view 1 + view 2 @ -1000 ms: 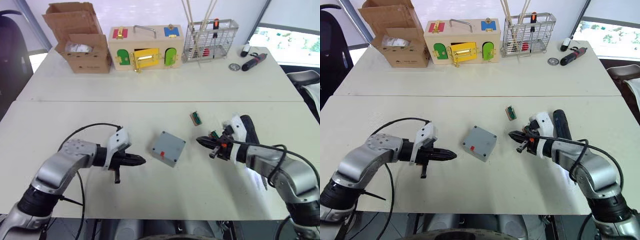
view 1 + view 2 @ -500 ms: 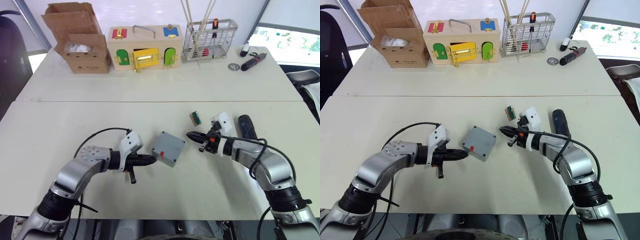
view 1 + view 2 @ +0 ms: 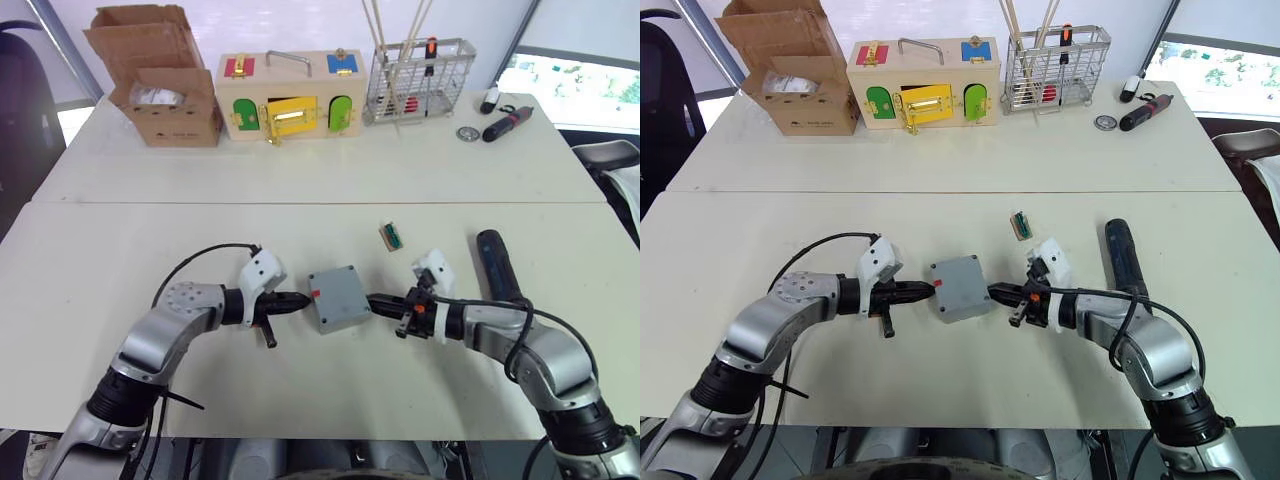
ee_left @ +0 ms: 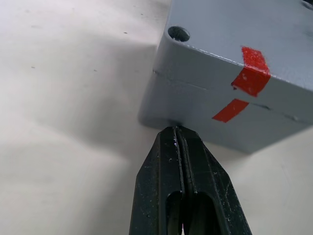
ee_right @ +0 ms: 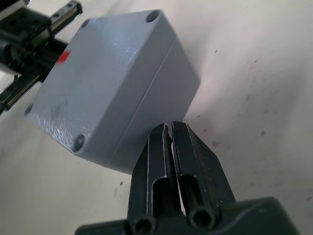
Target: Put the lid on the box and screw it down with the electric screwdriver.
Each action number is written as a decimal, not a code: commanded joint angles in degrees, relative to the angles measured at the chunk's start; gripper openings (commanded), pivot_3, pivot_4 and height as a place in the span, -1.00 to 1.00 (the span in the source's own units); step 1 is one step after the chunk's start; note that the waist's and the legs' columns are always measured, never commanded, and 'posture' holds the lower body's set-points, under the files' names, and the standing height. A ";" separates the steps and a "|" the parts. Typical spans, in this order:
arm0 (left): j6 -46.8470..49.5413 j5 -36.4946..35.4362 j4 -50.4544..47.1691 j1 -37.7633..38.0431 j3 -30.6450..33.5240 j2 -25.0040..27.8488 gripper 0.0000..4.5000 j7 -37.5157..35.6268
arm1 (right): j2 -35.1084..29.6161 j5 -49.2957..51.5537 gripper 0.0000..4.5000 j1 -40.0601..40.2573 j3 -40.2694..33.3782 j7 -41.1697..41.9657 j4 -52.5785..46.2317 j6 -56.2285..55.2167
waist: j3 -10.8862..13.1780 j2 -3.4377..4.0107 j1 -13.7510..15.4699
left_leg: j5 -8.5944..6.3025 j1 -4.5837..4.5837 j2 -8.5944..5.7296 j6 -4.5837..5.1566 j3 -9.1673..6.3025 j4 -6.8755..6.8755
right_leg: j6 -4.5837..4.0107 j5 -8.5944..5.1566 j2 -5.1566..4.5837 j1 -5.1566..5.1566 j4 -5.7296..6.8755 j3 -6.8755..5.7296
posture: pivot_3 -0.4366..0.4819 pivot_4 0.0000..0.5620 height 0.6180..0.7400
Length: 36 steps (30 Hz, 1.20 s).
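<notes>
Both closed claws now against the red-taped box (image 3: 338, 298).

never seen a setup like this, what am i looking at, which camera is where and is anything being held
This is a two-armed humanoid robot at a white table. Two pictures come from cameras in its head, looking down over its arms. The other two come from a camera on each wrist, looking along that arm's black fingers.

A small square grey plastic box sits between the left gripper and the right gripper. Both pairs of fingers are closed, tips against the box's opposite sides, gripping nothing. Its grey lid is already on.

A thick black cylindrical electric screwdriver lies unheld to the right. A cardboard carton, a wooden latch box and a wire basket stand behind.
</notes>
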 commanded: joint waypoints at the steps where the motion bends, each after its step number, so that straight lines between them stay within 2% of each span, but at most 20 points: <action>1: -2.89 1.27 0.11 -1.05 -0.69 -0.05 -1.00 -0.51 | 0.63 1.29 -0.97 0.81 -0.23 -0.75 -3.78 0.75 | 0.00 0.00 0.01 | 0.00 0.00 0.00 0.00 0.00 0.00 | 0.00 0.00 0.00 0.00 0.00 0.00 | -0.05 -0.47 1.00; 8: -1.99 -0.14 0.23 -1.15 -0.26 -1.03 -1.00 -1.60 | 0.97 0.75 -0.97 1.79 -0.30 -2.27 -4.52 1.75 | 0.00 -0.01 0.03 | 0.00 0.01 0.00 0.00 0.01 0.00 | 0.00 0.00 -0.01 0.01 0.00 0.00 | -0.05 -0.47 1.00; 21: -3.86 1.69 2.26 -1.54 -0.30 -2.50 -1.00 -0.60 | 1.15 1.70 -0.97 2.12 -0.32 -3.08 -6.05 3.18 | -0.01 -0.01 -0.02 | 0.00 0.01 -0.01 -0.01 0.00 0.00 | 0.00 0.00 0.00 0.00 0.01 0.00 | -0.05 -0.47 1.00; 24: -3.73 1.25 2.11 -1.03 0.99 -0.39 -1.00 -1.90 | 0.03 0.96 -0.97 3.21 -2.13 -4.09 -6.79 3.15 | -0.01 -0.01 0.00 | 0.00 0.01 0.00 -0.01 0.00 0.00 | 0.00 0.00 0.00 0.00 0.02 0.00 | -0.05 -0.47 1.00; 28: -3.54 -0.94 1.99 -1.63 4.75 7.27 -1.00 -8.14 | -0.70 4.58 -0.97 4.71 -9.55 -6.57 -9.85 6.91 | 0.00 -0.01 -0.07 | 0.00 0.01 0.00 -0.01 0.00 -0.01 | 0.00 0.00 0.00 -0.02 0.03 0.01 | -0.05 -0.47 1.00; 32: -1.06 -5.64 1.99 -8.29 9.27 10.58 -1.00 -11.18 | 0.77 8.93 -0.97 7.01 -17.46 -9.40 -12.99 8.97 | -0.01 -0.01 0.61 | 0.01 0.02 0.00 -0.01 -0.05 -0.01 | 0.00 0.00 -0.02 0.04 0.02 -0.04 | -0.05 -0.47 1.00; 36: -1.40 -7.40 -0.68 -13.53 7.65 12.45 -1.00 -16.24 | 1.35 9.37 -0.97 8.82 -21.33 -12.32 -14.22 8.55 | -0.01 -0.02 0.85 | 0.00 0.04 -0.04 0.00 0.02 0.02 | 0.00 0.00 -0.04 0.08 -0.01 -0.01 | -0.05 -0.47 1.00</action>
